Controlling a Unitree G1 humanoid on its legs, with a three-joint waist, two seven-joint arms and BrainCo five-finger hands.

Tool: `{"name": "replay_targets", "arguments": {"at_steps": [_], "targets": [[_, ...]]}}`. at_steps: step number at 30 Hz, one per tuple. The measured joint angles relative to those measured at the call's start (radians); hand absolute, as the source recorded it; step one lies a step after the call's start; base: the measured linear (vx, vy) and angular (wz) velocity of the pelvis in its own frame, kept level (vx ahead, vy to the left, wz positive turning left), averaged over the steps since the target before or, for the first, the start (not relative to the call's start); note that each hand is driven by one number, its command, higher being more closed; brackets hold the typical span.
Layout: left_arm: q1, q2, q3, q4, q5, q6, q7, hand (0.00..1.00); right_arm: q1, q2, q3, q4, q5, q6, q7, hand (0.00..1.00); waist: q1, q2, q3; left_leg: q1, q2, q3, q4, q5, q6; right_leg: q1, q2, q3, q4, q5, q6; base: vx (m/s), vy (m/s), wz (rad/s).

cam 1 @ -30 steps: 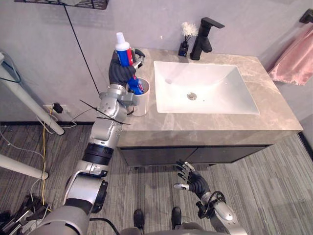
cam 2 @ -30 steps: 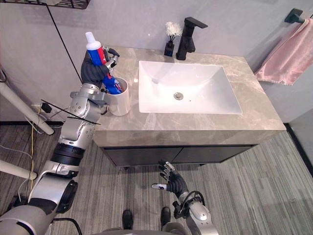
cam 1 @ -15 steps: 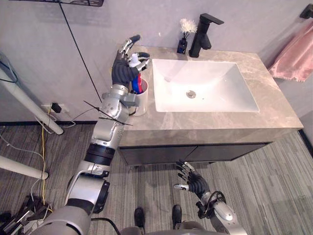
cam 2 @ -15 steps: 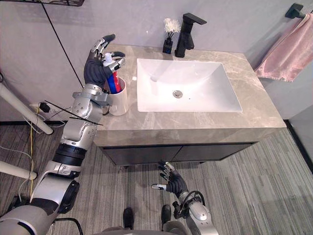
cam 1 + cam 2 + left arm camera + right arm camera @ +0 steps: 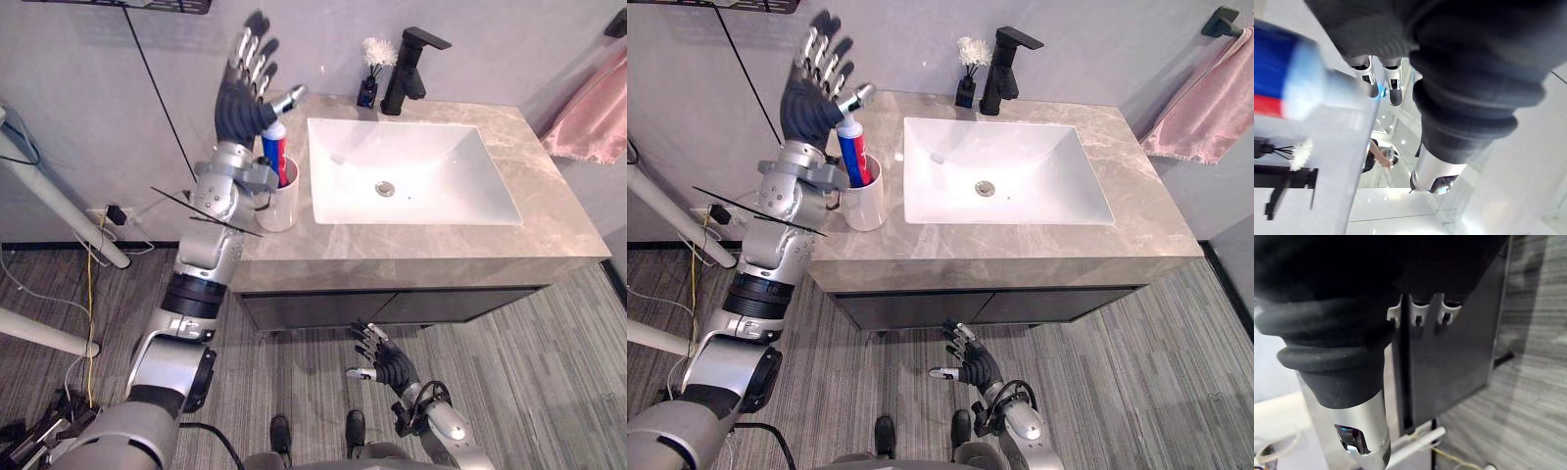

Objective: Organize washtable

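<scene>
Eye views: red-white-blue toothpaste tube (image 5: 276,157) stands cap-up in the white cup (image 5: 279,208) on the countertop (image 5: 411,245), left of the sink (image 5: 407,181). Its lower end is hidden by the cup wall. The left hand (image 5: 240,93) is just above it with fingers straight, spread and empty, and the right hand (image 5: 384,362) is low by the cabinet, fingers loosely spread. Left wrist view: the tube (image 5: 1288,93) is a blur beside the fingers (image 5: 1369,81), cut off at the edge. Right wrist view: the fingers (image 5: 1420,316) are mostly hidden by the cover, against the dark cabinet front (image 5: 1449,362).
</scene>
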Motion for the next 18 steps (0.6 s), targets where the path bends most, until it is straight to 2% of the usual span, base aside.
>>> {"name": "replay_targets", "arguments": {"at_steps": [1,7,11,14,18], "targets": [[-0.023,0.015,0.000,0.000,-0.002,-0.010,0.002,1.00,-0.005,-0.003,0.008,0.000,0.000,0.000,0.000,0.00,0.000,0.000,0.000,0.000,0.000,-0.001,0.001,0.000,0.000,0.001,0.000,-0.001,0.000,0.000,0.000,0.00,0.000,0.05],[-0.131,0.104,0.010,-0.032,-0.039,-0.058,0.023,1.00,-0.035,-0.004,0.015,0.023,0.000,-0.001,0.001,0.00,0.004,0.004,-0.002,0.001,-0.002,-0.017,0.010,0.000,0.000,0.015,0.000,-0.019,0.000,0.000,0.000,-0.01,-0.004,0.08],[-0.127,0.106,0.051,-0.074,-0.058,-0.082,0.039,1.00,-0.045,-0.013,0.024,0.052,0.000,-0.001,0.000,0.00,0.027,0.010,-0.004,0.001,-0.003,-0.022,0.012,0.001,0.000,0.016,0.000,-0.022,0.000,0.000,0.000,-0.03,-0.003,0.04],[-0.027,0.125,0.080,-0.177,-0.067,-0.093,0.032,1.00,-0.040,-0.013,0.037,0.053,0.000,-0.001,0.003,0.00,0.026,0.024,-0.012,0.001,-0.005,-0.028,0.012,0.001,0.001,0.019,0.001,-0.037,0.001,-0.001,0.000,-0.01,-0.003,0.06],[0.239,0.115,0.086,-0.332,-0.066,-0.084,-0.047,1.00,-0.021,-0.010,0.024,0.053,-0.005,-0.001,0.015,0.00,0.029,0.042,-0.019,0.008,-0.009,-0.039,0.012,0.002,0.002,0.032,-0.002,-0.047,0.001,-0.002,0.000,0.01,0.005,0.08]]}}
